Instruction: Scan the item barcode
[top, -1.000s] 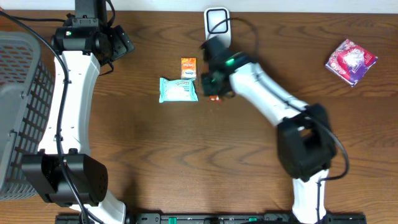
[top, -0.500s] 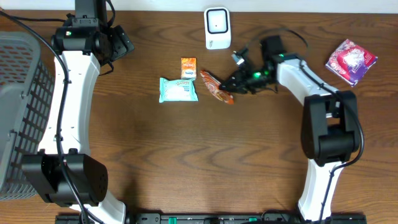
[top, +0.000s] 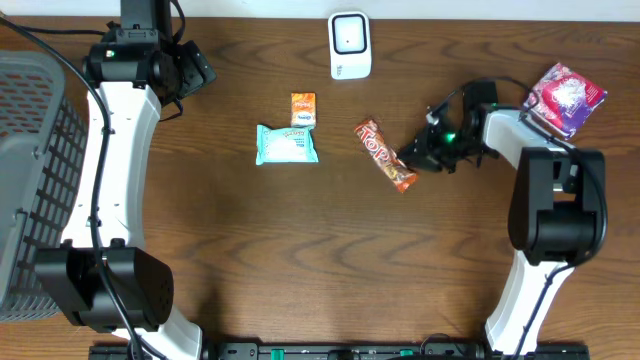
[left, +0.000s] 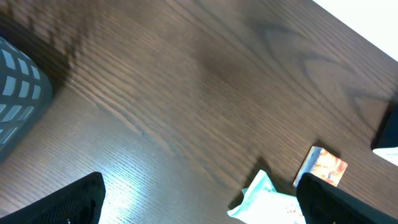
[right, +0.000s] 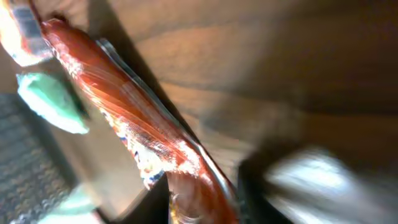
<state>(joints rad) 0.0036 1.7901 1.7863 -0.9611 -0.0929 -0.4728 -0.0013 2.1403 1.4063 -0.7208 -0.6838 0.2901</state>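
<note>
Right gripper (top: 424, 157) sits low over the table; its wrist view is blurred, so I cannot tell whether the jaws pinch the candy bar (top: 386, 155) or only flank its near end. The bar lies flat just left of the fingertips, long axis diagonal, far end angled toward the scanner (top: 350, 45), which is well apart at the back edge. The right arm is far nearer. Left gripper (top: 197, 70) is wide open and empty, off by the basket (top: 30, 150). Orange packet (top: 303, 108) and pale blue packet (top: 288, 145) lie beyond the bar, purple packet (top: 565, 97) behind the arm. The way to the scanner looks clear.
</note>
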